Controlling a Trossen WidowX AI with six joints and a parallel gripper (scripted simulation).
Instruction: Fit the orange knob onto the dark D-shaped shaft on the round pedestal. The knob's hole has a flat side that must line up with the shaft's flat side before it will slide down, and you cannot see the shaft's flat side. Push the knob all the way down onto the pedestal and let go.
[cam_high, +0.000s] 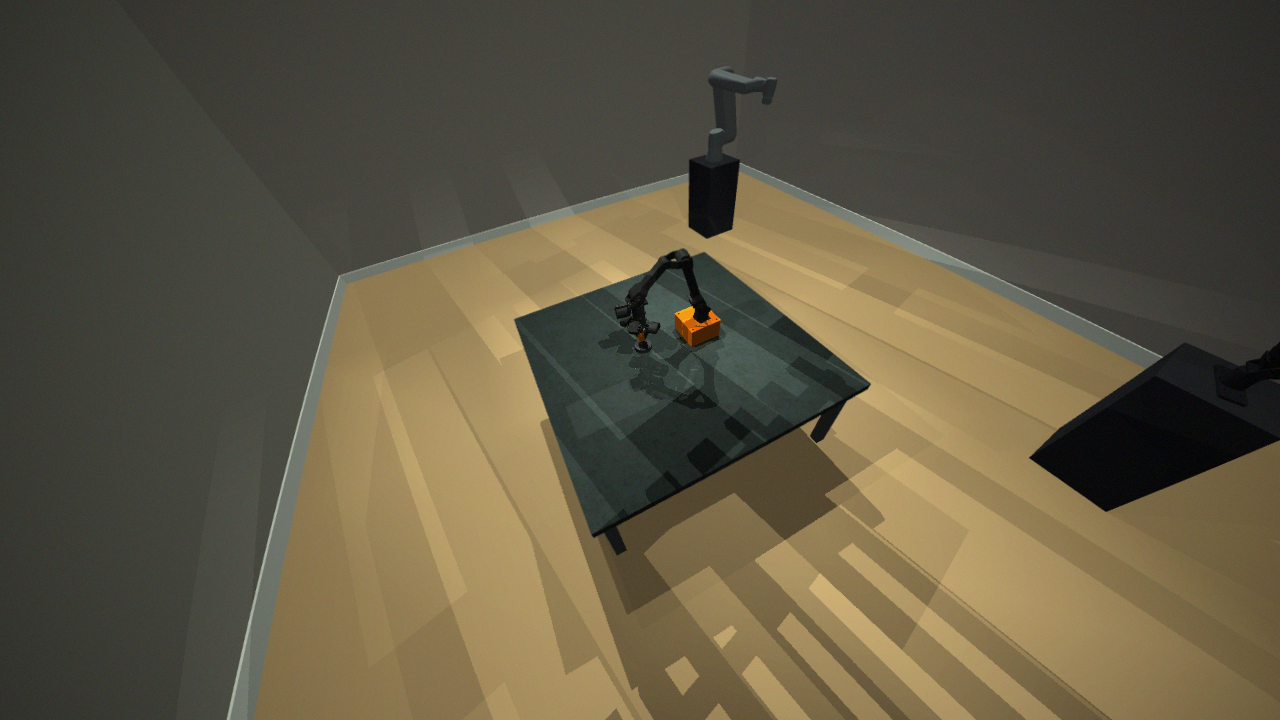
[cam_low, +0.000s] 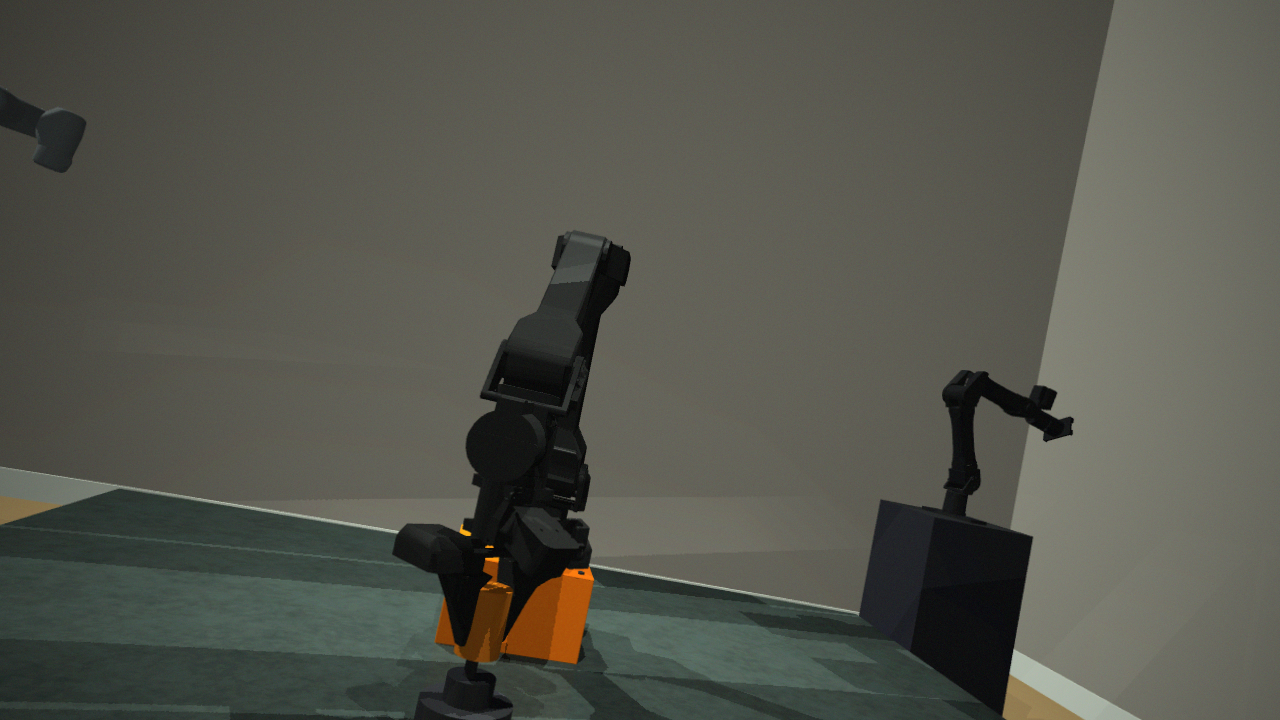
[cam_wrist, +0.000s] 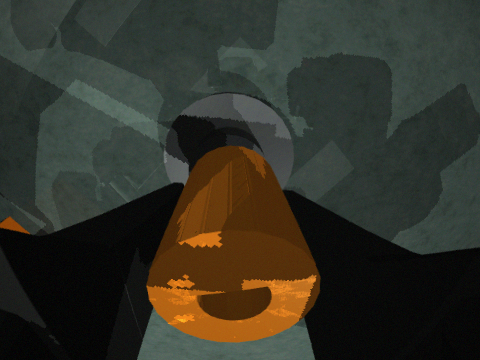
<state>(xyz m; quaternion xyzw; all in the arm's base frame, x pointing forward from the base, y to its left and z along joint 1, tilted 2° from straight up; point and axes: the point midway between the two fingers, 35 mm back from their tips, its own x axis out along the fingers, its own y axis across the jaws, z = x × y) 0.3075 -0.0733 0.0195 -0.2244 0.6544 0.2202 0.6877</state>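
The orange knob (cam_high: 641, 336) (cam_low: 485, 617) (cam_wrist: 235, 260) is a cylinder, held roughly upright with a slight lean in the exterior view. My gripper (cam_low: 484, 637) (cam_wrist: 232, 196) is shut on it, one black finger on each side. In the wrist view the knob's top end shows a D-shaped hole, flat side toward the top of the picture. The round dark pedestal (cam_high: 641, 348) (cam_low: 469, 691) (cam_wrist: 279, 152) stands below. A short piece of dark shaft (cam_low: 470, 668) shows between the knob's lower end and the pedestal. Whether the shaft's tip is inside the hole is hidden.
My arm's base is at an orange block (cam_high: 699, 332) (cam_low: 559, 622) on the dark green table (cam_high: 581, 402) (cam_low: 223, 608), behind the knob in the exterior view. Other arms stand on dark stands (cam_high: 712, 201) (cam_low: 975, 600) off the table. Patchy shadows cross the table.
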